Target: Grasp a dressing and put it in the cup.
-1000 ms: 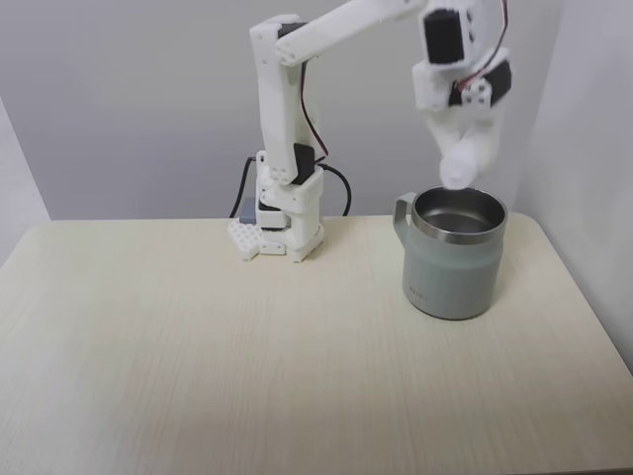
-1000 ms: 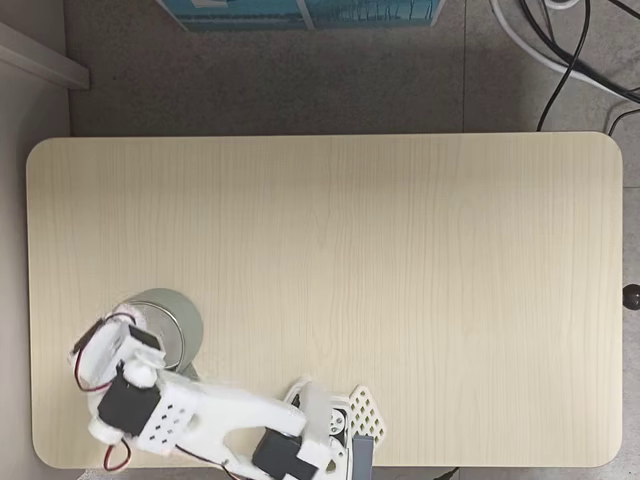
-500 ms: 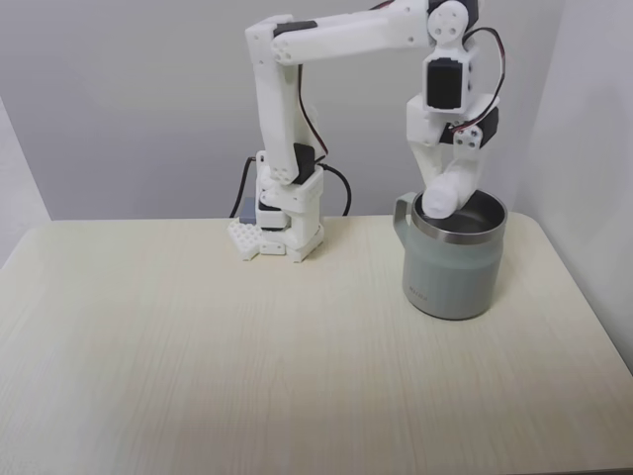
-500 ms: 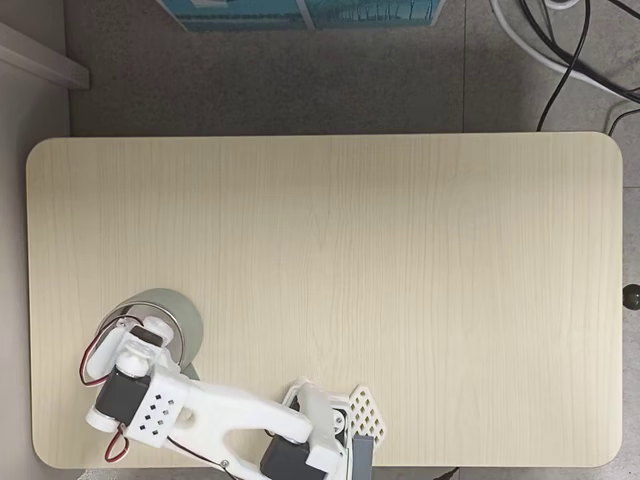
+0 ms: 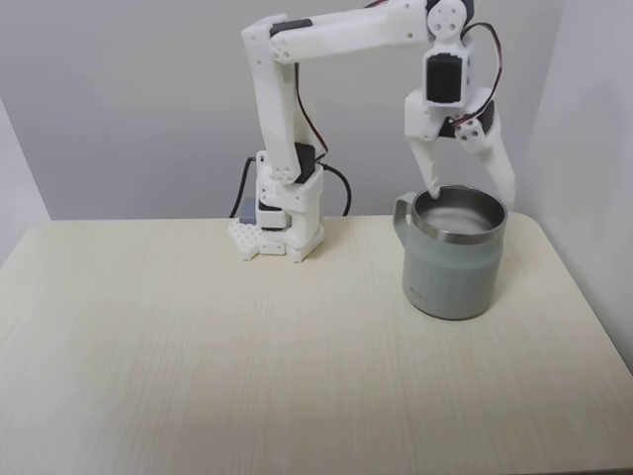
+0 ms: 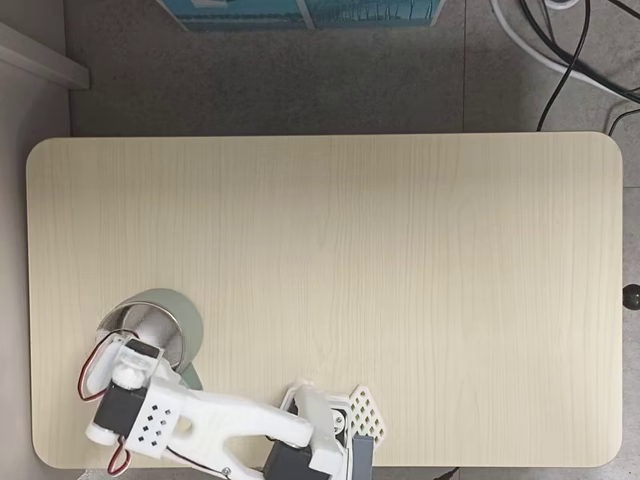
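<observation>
The cup [image 5: 453,265] was finished outside in a matt pale grey-green coating, while its rim and interior were of shiny bare steel, seen glinting in both fixed views [image 6: 150,325]. The table [image 5: 247,356] was surfaced in pale wood-grain laminate with a smooth, low-sheen look. The arm [image 5: 336,35] and its gripper [image 5: 471,186] were made of white, smooth, matt plastic.

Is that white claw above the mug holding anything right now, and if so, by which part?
Nothing is held. The gripper hangs open over the cup, its two fingers spread apart with empty space between them.
</observation>
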